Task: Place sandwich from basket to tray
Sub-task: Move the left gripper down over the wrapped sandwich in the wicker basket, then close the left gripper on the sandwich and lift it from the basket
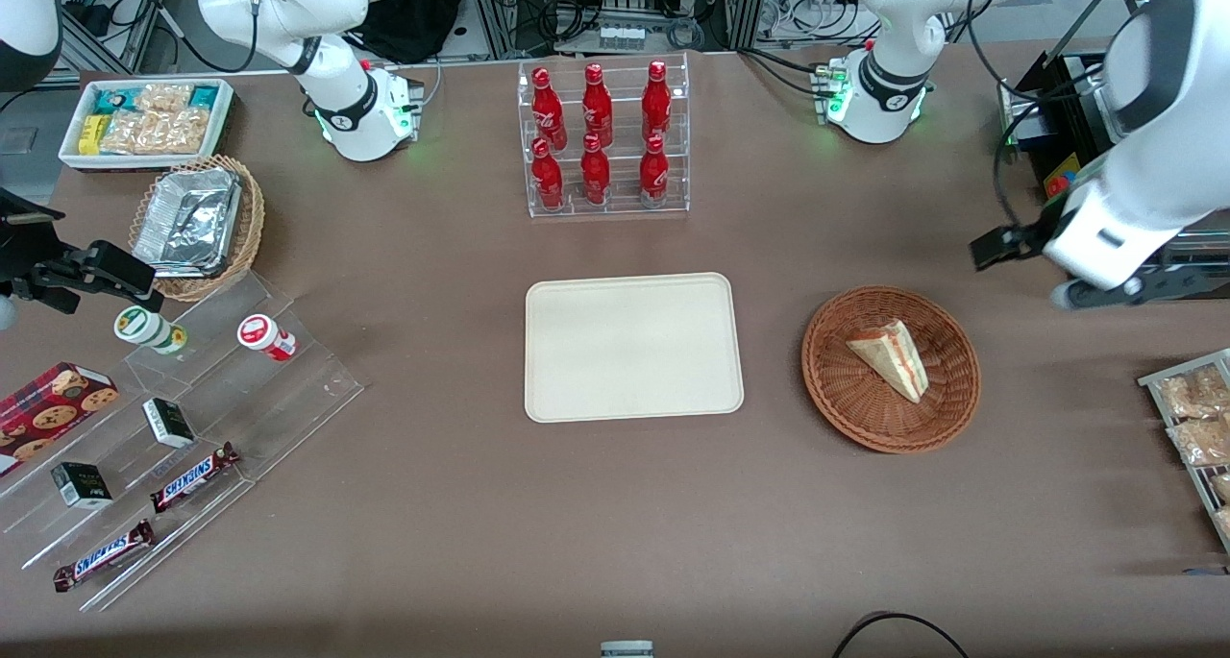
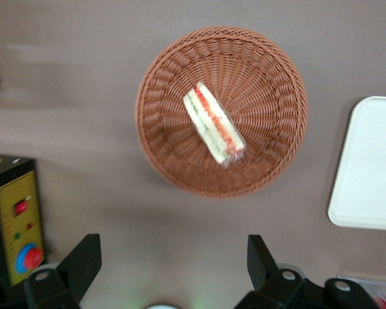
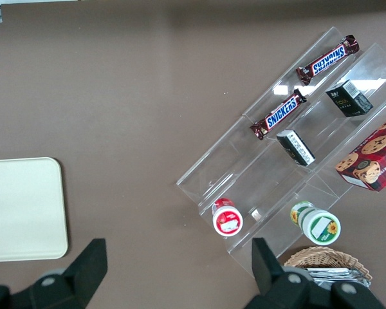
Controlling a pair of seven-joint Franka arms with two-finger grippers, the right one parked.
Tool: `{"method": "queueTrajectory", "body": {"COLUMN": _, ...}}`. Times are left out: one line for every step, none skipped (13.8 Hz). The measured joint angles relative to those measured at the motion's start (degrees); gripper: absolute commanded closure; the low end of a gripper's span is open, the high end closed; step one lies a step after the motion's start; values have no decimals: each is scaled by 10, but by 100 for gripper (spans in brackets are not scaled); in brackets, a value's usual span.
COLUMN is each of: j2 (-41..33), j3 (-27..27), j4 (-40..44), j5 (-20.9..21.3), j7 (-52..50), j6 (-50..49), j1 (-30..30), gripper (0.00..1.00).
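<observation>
Sandwich [image 1: 892,356] lies in the round brown basket [image 1: 846,389], wedge on its side (red and green filling edge shows in the wrist view). Basket sits beside the cream tray [image 1: 633,345], toward the working arm's end of the table, apart from it. Tray bare. Gripper [image 2: 174,257] hangs above the table near the basket, its 2 fingers [image 2: 83,261] spread wide, holding nothing.

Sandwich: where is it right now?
The sandwich lies in the reddish-brown basket, beside the empty tray, toward the working arm's end. The open hand hovers above, apart.
</observation>
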Motion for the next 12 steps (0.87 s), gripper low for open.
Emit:
{"method": "queueTrajectory", "body": {"j2": 1, "j3": -4, "j4": -31, "j5": 0, "j7": -9, "j6": 40, "j1": 0, "gripper": 0}}
{"method": "queueTrajectory", "body": {"j2": 1, "j3": -9, "j4": -60, "j5": 0, "j7": -28, "j6": 79, "j1": 0, "gripper": 0}}
{"method": "queueTrajectory", "body": {"j2": 2, "j3": -16, "j4": -87, "j5": 0, "j7": -56, "j6": 119, "j1": 0, "gripper": 0}}
{"method": "queueTrajectory", "body": {"j2": 2, "j3": -22, "j4": -113, "j5": 0, "j7": -92, "j6": 158, "j1": 0, "gripper": 0}}
{"method": "queueTrajectory", "body": {"j2": 3, "j3": -30, "j4": -135, "j5": 0, "j7": -134, "j6": 193, "j1": 0, "gripper": 0}}
{"method": "queueTrajectory", "body": {"j2": 6, "j3": -37, "j4": -154, "j5": 0, "j7": -176, "j6": 224, "j1": 0, "gripper": 0}}
{"method": "queueTrajectory", "body": {"j2": 9, "j3": -43, "j4": -171, "j5": 0, "j7": -211, "j6": 252, "j1": -1, "gripper": 0}}
{"method": "queueTrajectory", "body": {"j2": 12, "j3": -46, "j4": -187, "j5": 0, "j7": -241, "j6": 276, "j1": -1, "gripper": 0}}
{"method": "queueTrajectory", "body": {"j2": 16, "j3": -47, "j4": -202, "j5": 0, "j7": -263, "j6": 294, "j1": -1, "gripper": 0}}
{"method": "queueTrajectory", "body": {"j2": 20, "j3": -47, "j4": -213, "j5": 0, "j7": -277, "j6": 306, "j1": -1, "gripper": 0}}
{"method": "queueTrajectory", "body": {"j2": 26, "j3": -47, "j4": -220, "j5": 0, "j7": -287, "j6": 312, "j1": 0, "gripper": 0}}
{"method": "queueTrajectory", "body": {"j2": 34, "j3": -47, "j4": -223, "j5": 0, "j7": -295, "j6": 320, "j1": 0, "gripper": 0}}
